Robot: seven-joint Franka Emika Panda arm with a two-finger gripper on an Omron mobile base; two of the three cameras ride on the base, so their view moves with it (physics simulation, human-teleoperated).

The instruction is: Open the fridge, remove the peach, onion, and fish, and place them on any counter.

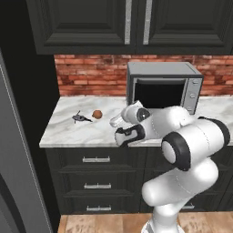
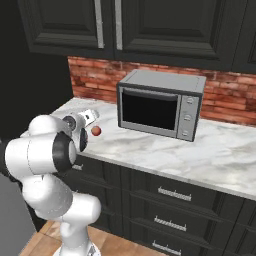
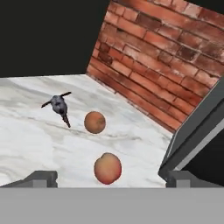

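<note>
On the marbled counter [image 1: 68,132] lie the dark fish [image 1: 81,118] and, to its right, the brown onion [image 1: 96,113]. My gripper [image 1: 113,121] hovers just right of the onion, low over the counter. In the hand view the gripper [image 3: 112,179] is open, its fingertips [image 3: 41,178] wide apart. The reddish peach [image 3: 107,168] rests on the counter [image 3: 26,140] between them, touching neither. Beyond it sit the onion [image 3: 95,122] and the fish [image 3: 59,105]. The right base view shows the peach [image 2: 96,131] beside the gripper [image 2: 90,116]. The fridge [image 1: 11,173] door edge stands at the left.
A grey microwave [image 1: 164,88] stands on the counter right of the gripper, its corner close by in the hand view [image 3: 197,131]. A brick wall [image 1: 91,73] backs the counter under black upper cabinets [image 1: 91,22]. Black drawers [image 1: 96,159] sit below.
</note>
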